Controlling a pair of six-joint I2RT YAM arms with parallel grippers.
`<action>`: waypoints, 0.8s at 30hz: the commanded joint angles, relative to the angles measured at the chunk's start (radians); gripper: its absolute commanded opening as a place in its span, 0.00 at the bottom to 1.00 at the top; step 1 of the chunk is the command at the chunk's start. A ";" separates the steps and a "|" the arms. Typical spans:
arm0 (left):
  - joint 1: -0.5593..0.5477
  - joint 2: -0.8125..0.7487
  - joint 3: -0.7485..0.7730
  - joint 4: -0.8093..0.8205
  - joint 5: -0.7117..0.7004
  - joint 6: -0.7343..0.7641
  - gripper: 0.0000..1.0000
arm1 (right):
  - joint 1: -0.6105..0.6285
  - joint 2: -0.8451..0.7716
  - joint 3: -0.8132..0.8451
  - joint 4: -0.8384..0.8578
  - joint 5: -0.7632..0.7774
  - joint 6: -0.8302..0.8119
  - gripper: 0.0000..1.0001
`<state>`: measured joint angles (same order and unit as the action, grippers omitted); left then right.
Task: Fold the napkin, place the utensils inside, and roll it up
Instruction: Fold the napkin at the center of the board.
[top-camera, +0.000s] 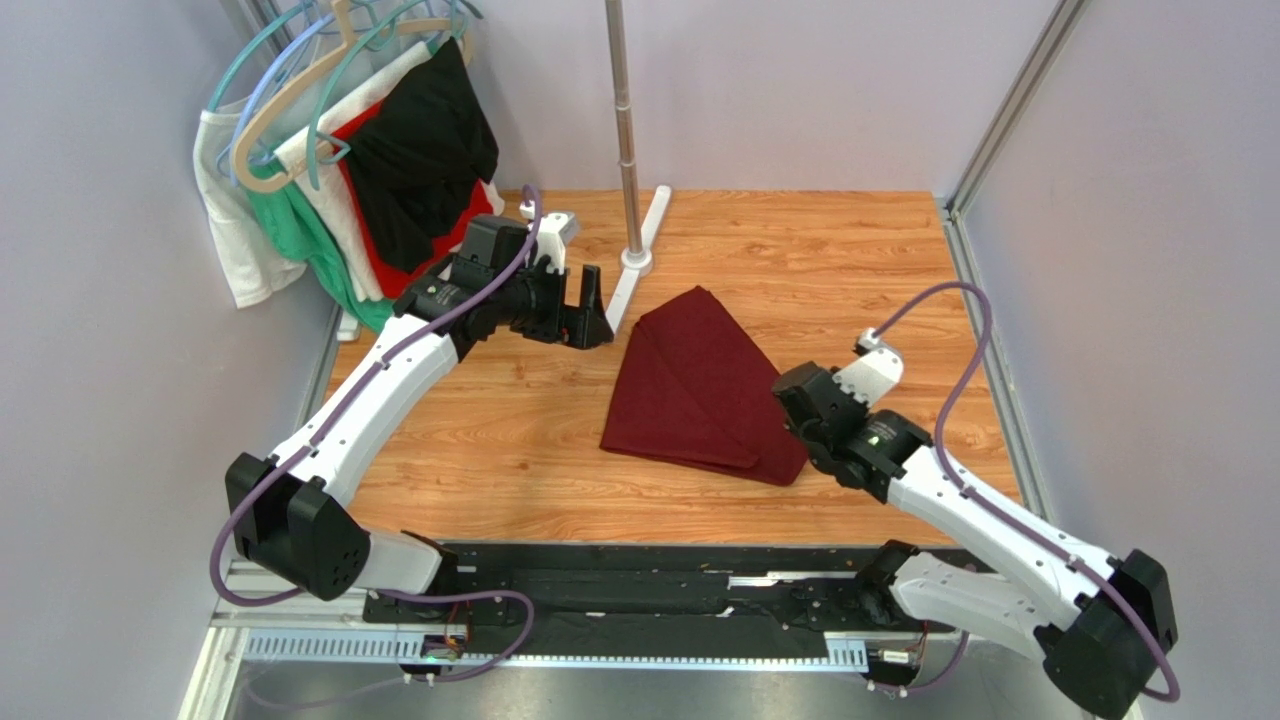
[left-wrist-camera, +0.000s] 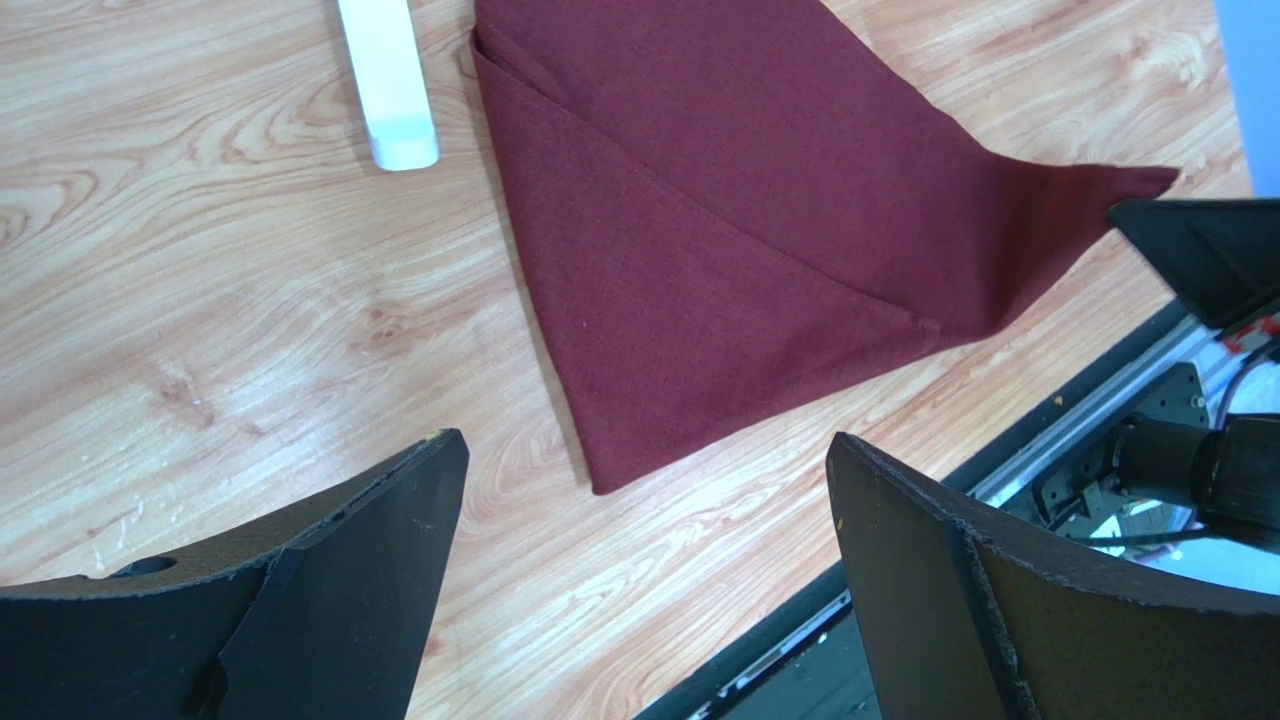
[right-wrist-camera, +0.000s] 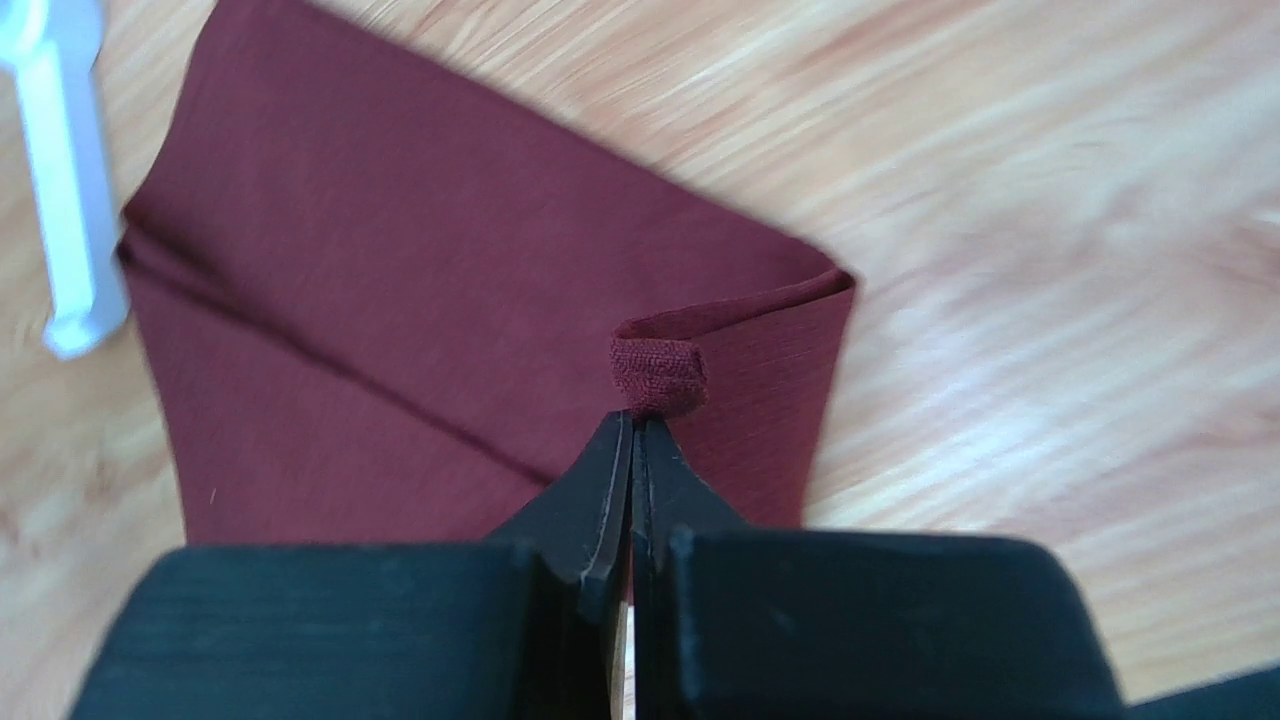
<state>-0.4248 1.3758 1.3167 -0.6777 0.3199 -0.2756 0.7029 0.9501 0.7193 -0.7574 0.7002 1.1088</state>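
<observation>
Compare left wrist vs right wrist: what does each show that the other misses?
Left wrist only: the left gripper, open above the table; most of the folded napkin, with its flap edges and pointed corners; the rail along the table's edge.
Right wrist only: a close view of the right gripper, shut on a pinched bit of napkin corner.
Both: the napkin, the white stand foot and the wood table.

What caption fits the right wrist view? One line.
Right gripper pinching a corner of the folded maroon napkin on the wooden table.
</observation>
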 joint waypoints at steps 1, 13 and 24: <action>0.004 -0.015 0.004 0.000 -0.016 0.032 0.99 | 0.098 0.065 0.057 0.205 0.001 -0.131 0.00; 0.006 -0.014 0.007 -0.013 -0.050 0.036 0.99 | 0.244 0.222 0.232 0.322 -0.015 -0.224 0.00; 0.014 -0.035 0.000 -0.023 -0.084 0.047 0.99 | 0.299 0.291 0.261 0.420 -0.068 -0.273 0.00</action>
<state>-0.4236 1.3758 1.3167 -0.6861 0.2596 -0.2562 0.9920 1.2106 0.9489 -0.4454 0.6533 0.8776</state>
